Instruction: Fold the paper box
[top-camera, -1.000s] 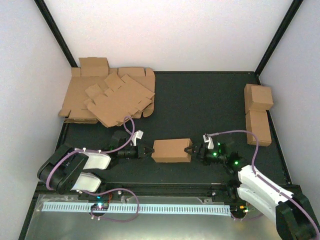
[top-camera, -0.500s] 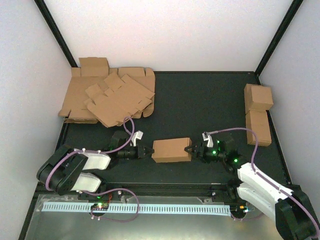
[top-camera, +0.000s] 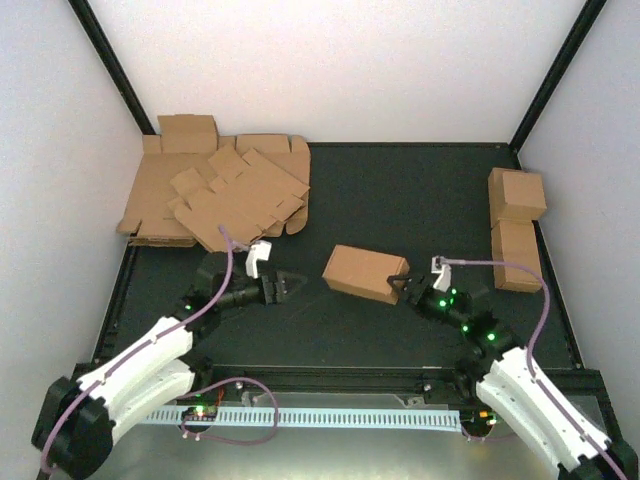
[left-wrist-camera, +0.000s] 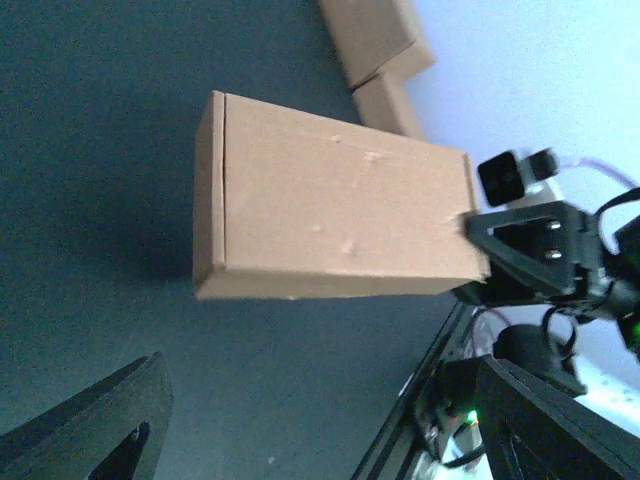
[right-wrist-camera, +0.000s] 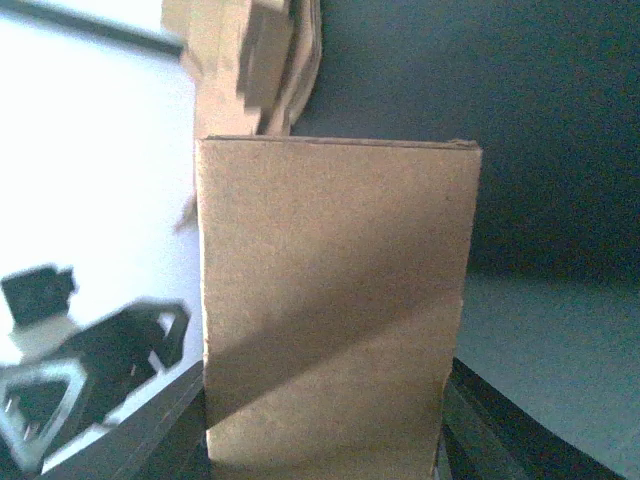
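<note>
My right gripper (top-camera: 405, 288) pinching right end of paper box (top-camera: 365, 272), folded shut, mid-table. My left gripper (top-camera: 287, 287) spread, left of box, apart. I'd grip firm, carry level, probably toward cartons (top-camera: 517, 225) at right.

3 plain white walls (top-camera: 350, 70) close in a dark, matte table (top-camera: 400, 200), with 2 black frame posts (top-camera: 115, 65) rising at a slant from the back corners. Light falls bright and even on the back wall and softer on the tabletop. Along the near edge runs a grey metal ledge (top-camera: 330, 455) carrying 1 white slotted strip (top-camera: 340, 416).
</note>
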